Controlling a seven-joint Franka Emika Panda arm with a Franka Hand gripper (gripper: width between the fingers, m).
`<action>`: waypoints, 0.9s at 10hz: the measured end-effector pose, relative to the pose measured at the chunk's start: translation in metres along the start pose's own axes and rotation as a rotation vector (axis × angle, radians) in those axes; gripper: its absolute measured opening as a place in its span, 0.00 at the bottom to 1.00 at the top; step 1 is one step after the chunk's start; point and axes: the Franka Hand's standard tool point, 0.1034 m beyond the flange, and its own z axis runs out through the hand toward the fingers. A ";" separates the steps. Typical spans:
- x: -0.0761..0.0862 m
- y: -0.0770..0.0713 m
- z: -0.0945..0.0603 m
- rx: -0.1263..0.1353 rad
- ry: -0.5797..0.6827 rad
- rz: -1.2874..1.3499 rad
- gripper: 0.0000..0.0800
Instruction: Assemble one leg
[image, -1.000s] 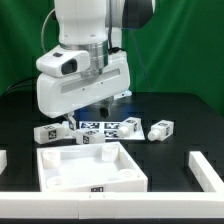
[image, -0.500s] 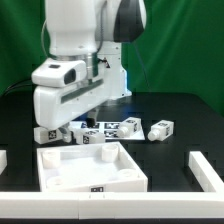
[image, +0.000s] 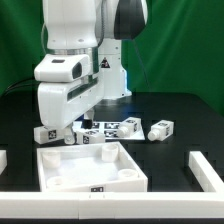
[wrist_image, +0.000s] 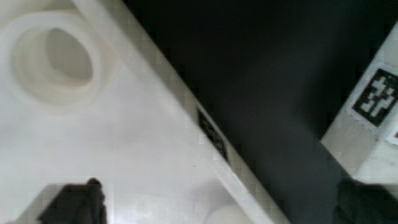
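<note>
The small stubby white tagged plastic leg (image: 45, 133) lies on the black table (image: 180, 110), just beyond the large white square tray's (image: 70, 187) far corner. The pincer (wrist_image: 217, 200) gapes wide and empty. Judged best: centre it over the leg before descending.

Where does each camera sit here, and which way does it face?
Exterior view: off the arm, looking across the tray at the arm and a leg beyond.
Wrist view: on the wrist, looking down at the tray's corner and table; both fingertips of the open claw show.
Shared: the tray.
</note>
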 end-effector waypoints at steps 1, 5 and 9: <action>-0.001 0.001 0.000 -0.003 0.000 -0.008 0.81; 0.007 0.020 0.019 -0.066 -0.015 -0.408 0.81; 0.003 0.020 0.019 -0.065 -0.016 -0.391 0.81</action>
